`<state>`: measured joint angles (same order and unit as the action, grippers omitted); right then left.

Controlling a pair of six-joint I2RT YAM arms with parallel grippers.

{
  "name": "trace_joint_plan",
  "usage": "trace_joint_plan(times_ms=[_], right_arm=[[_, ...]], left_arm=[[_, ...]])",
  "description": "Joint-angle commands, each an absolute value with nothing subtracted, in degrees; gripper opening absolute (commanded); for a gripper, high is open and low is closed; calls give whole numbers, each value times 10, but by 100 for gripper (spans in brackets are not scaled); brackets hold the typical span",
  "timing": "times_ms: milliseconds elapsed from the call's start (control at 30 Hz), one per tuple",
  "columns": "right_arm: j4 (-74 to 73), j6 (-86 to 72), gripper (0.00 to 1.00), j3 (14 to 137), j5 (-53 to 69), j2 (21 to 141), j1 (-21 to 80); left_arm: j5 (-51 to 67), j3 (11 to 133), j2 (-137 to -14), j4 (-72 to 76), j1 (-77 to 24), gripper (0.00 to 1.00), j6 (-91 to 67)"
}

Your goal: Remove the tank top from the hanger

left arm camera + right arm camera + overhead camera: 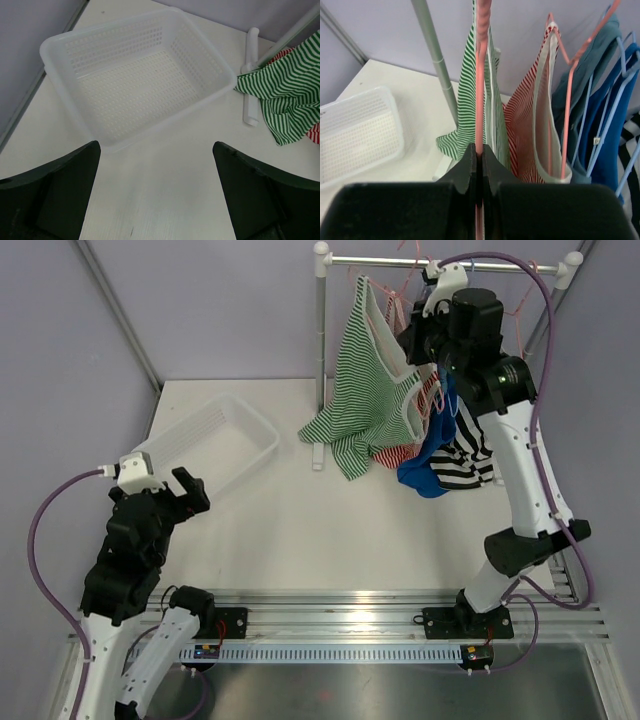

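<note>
Since the task is judged to be at its opening step, with the hanger seized and the garment not yet drawn off, the account is given from the arm bases outward. At eight o'clock on the white bench (300, 530), the left fingers (60, 195) are spread as wide as they go and hold nothing. They hover just short of the white perforated plastic basket (65, 95), which lies at ten o'clock.

Toward one o'clock, the right fingers (467, 165) are raised to the silver metal rail (380, 259) and pressed fully together on the thin pink wire hanger (480, 75). From that hanger the green-and-white striped tank top (365, 390) is draped, with its hem just above the bench.

For the next move, the hanger would probably have to be held steady or lifted off the rail. The left arm, well apart from it, would have to be brought across so the straps can be slipped over the hanger's shoulders.

The grey upright post (320, 350) stands just beside the top at nine o'clock. At three o'clock it is crowded by a red-and-white striped top (525, 115), a blue garment (430, 465) and a black-and-white striped one (465, 465), any of which could be snagged.
</note>
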<state>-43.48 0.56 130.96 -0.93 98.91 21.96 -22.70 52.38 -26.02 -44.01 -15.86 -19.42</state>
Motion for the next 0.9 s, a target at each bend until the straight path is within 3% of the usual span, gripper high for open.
trace_joint_plan(times_ms=[0,300,600,867], right_arm=[[-426,-29,0,1240,19,895,217],[-477,-73,0,1065,105,712,226],[-563,-90,0,977,127,560,228],[-635,-83,0,959,116,512,228]], left_arm=[[-160,583,-294,-396,-161,99,-213],[-41,682,-443,-288,-208,99,-259],[-227,869,-642,-224,-508,99,-118],[-79,970,-796,-179,-550,99,-78]])
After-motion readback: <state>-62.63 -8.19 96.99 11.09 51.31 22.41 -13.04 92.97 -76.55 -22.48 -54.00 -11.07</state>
